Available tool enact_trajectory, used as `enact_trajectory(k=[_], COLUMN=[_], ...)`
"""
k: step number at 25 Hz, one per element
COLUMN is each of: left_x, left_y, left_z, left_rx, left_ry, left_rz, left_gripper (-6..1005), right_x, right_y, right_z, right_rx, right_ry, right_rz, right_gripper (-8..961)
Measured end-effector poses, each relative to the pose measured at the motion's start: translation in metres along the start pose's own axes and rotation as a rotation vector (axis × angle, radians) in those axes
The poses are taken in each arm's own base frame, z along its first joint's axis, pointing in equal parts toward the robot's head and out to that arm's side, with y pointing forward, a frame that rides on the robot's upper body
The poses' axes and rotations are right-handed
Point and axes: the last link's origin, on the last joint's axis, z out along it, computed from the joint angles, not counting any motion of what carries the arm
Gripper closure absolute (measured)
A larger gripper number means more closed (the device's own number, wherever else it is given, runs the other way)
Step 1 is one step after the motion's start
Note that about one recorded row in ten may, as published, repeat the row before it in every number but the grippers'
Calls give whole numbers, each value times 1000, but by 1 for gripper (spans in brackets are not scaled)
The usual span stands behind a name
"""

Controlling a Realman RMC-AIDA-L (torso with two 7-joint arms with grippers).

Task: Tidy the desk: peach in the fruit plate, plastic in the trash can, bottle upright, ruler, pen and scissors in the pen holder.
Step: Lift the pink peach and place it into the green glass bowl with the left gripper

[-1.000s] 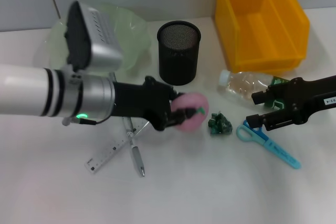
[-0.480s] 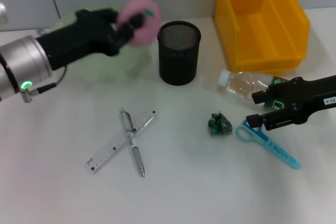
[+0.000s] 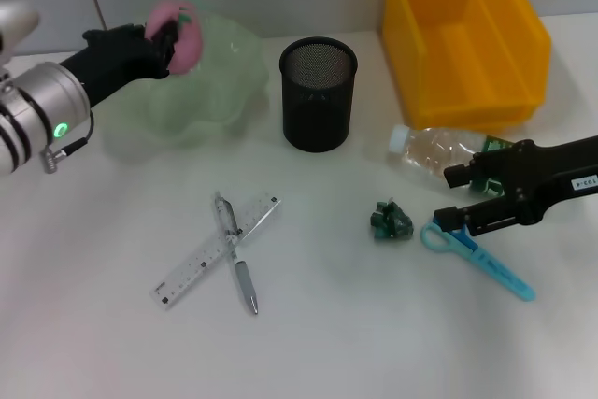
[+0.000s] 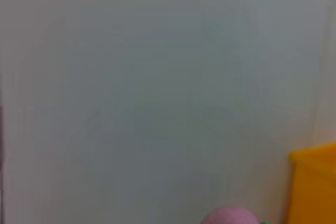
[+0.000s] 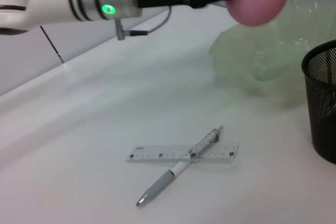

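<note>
Jaws first: the right gripper [image 3: 455,195] sits low over the worktop [image 3: 374,324] with its jaws apart and nothing in them, parked between the scissors [image 3: 476,257] and the bottle [image 3: 439,151], which is lying on its side. Nearest the robot, the ruler [image 3: 213,262] and pen [image 3: 234,253] lie crossed, and a bit farther along there's the crumpled green plastic [image 3: 391,220] just beside the scissors' handle. Beyond that stands the black mesh pen holder [image 3: 319,92], with the yellow trash can [image 3: 462,36] at the back right. Far left, the left gripper [image 3: 168,36] has its jaws clamped on the peach [image 3: 177,27], held in the air above the back rim of the green fruit plate [image 3: 192,91]. So I'd say we're on the peach step. Next move, as I read it: lower into the plate, let go gently so it doesn't roll out.
</note>
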Motion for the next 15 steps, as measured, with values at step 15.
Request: enact_trajectory(k=[15], left_x=[-10], left_y=[2], left_z=[10], left_rx=[15], left_ry=[-74], left_rz=[-29], left_gripper=[683], right_x=[3], right_y=[2], right_z=[4], right_rx=[-6], right_ry=[14], right_rz=[-3], right_gripper=[141])
